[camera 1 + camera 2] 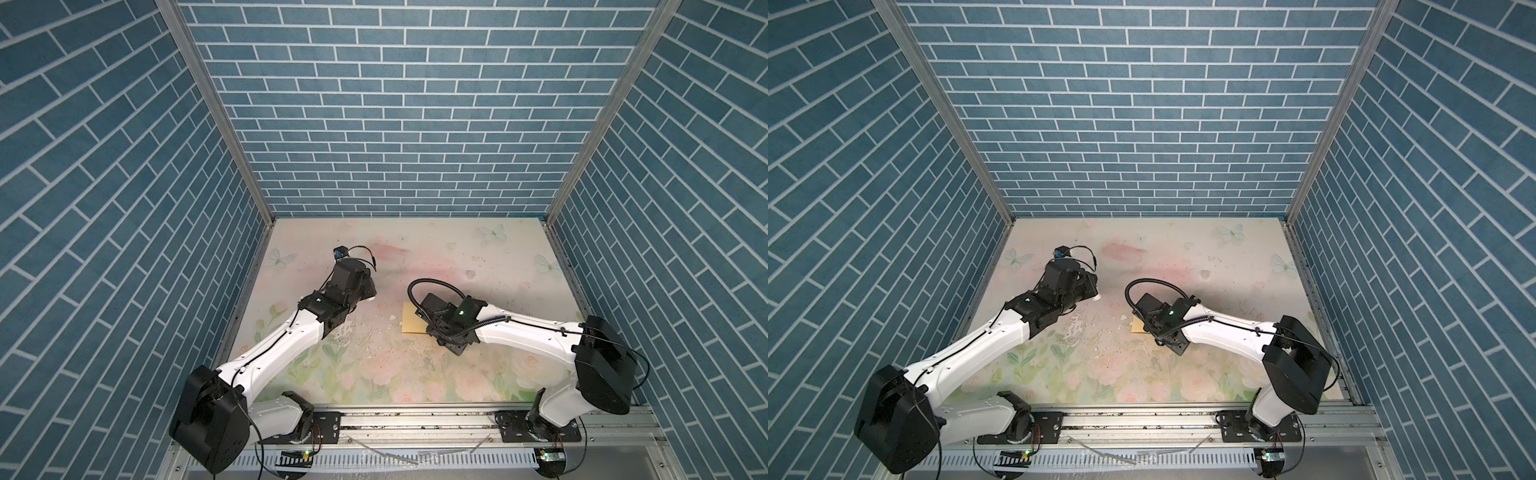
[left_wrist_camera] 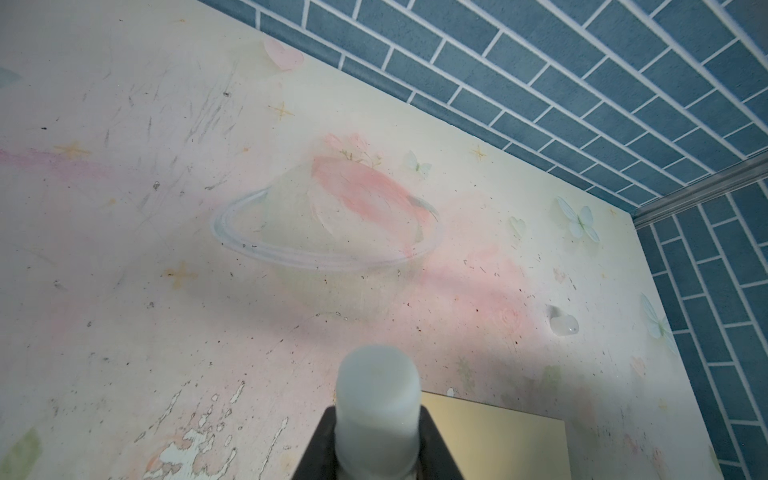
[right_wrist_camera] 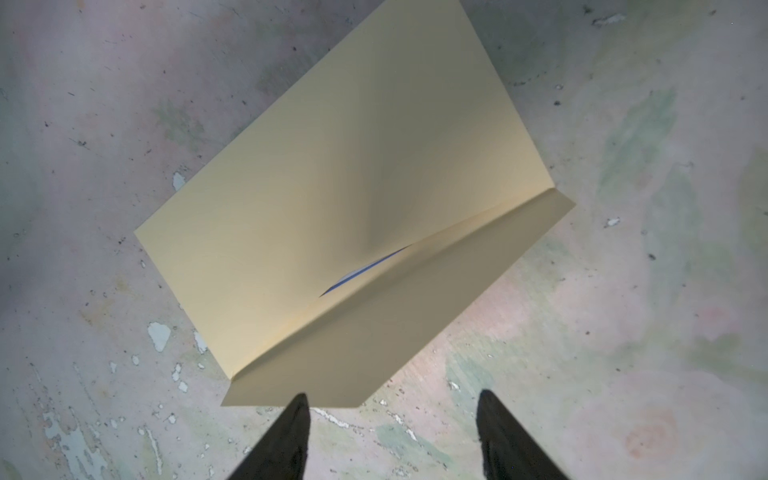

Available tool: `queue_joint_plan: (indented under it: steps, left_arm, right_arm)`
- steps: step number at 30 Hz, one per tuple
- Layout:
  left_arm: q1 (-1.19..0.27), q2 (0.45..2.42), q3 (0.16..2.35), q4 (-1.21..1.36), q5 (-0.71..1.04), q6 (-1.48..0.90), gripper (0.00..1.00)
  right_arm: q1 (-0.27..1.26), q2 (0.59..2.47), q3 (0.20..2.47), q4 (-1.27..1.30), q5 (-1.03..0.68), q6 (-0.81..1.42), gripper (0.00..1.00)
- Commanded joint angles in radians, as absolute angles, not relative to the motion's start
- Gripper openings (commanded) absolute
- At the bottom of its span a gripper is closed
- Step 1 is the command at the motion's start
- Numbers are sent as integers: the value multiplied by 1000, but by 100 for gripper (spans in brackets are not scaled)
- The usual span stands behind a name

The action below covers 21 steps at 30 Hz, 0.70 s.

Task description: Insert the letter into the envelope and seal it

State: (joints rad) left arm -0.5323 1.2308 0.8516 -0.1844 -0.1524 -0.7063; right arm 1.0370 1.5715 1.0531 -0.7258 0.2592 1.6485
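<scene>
Clamping the glue stick (image 2: 376, 399) for sealing, my left tool (image 2: 376, 419) sits ten o'clock of the envelope (image 3: 332, 187); my right tool (image 3: 392, 401) hangs open, empty, above its flap (image 3: 374, 332).

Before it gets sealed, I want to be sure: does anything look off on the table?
The envelope bulges at its mouth, where a blue edge of the letter peeks out, and its flap is open. The table has chipped white patches in its print beside it.

Both top views: even, soft overhead light, sharp thru-out. Left wrist view bright; white tube (image 2: 376, 411) close up, blurred (out of focus). Right wrist view dimmer, w/ shadow across envelope (image 3: 291, 216).
</scene>
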Motion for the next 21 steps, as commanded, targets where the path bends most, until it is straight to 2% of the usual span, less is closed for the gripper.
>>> queue_joint_plan:
  steps: [1, 7, 12, 21]
  left_arm:
    - [-525, 1229, 836, -169, -157, -701, 0]
    - [-525, 1235, 835, -165, -152, -704, 0]
    - [-525, 1238, 837, -166, -153, -703, 0]
    - [-525, 1244, 838, -167, -149, -705, 0]
  right_arm:
    - [1039, 1585, 1048, -696, 279, 1729, 57]
    - [1017, 1603, 1030, -678, 275, 1730, 46]
    - [1006, 1609, 1011, -655, 260, 1739, 41]
    - [991, 1635, 984, -615, 224, 1741, 26]
